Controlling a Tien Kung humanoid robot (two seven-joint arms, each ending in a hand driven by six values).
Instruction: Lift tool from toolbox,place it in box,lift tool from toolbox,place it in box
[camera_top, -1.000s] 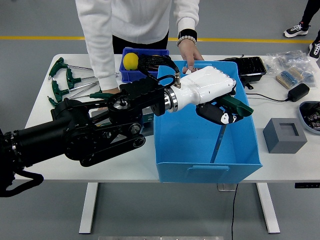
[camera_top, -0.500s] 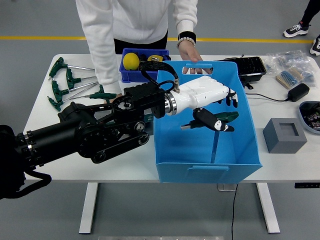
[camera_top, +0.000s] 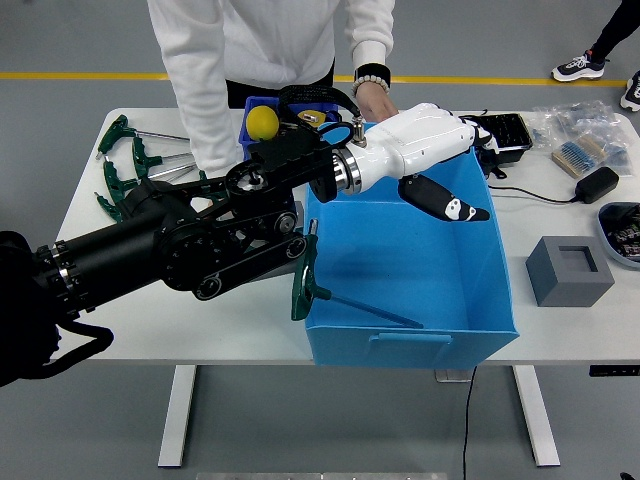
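Progress: one green-handled T-wrench (camera_top: 318, 290) already lies across the blue box's rim at 9 o'clock, handle outside, shaft running toward 4 o'clock into the box. Left hand (camera_top: 432, 160) hovers over the box's 12 o'clock rim, fingers relaxed and spread, holding nothing. Right hand not visible. Judging by this, first place looks done; second lift and place remain.

Remaining T-wrenches (camera_top: 135, 165) sit on the white table (camera_top: 560, 330) at 10 o'clock, well apart from the box. Small blue bin (camera_top: 262, 150) with a yellow ball (camera_top: 262, 122) sits behind the arm at 12 o'clock.

Person in white sleeves stands at the far side, one hand (camera_top: 375, 98) resting near the box's far rim.

Table at 3 o'clock: grey block (camera_top: 568, 270), black adapter (camera_top: 598, 184), bagged parts. Grey floor with a yellow line beyond.
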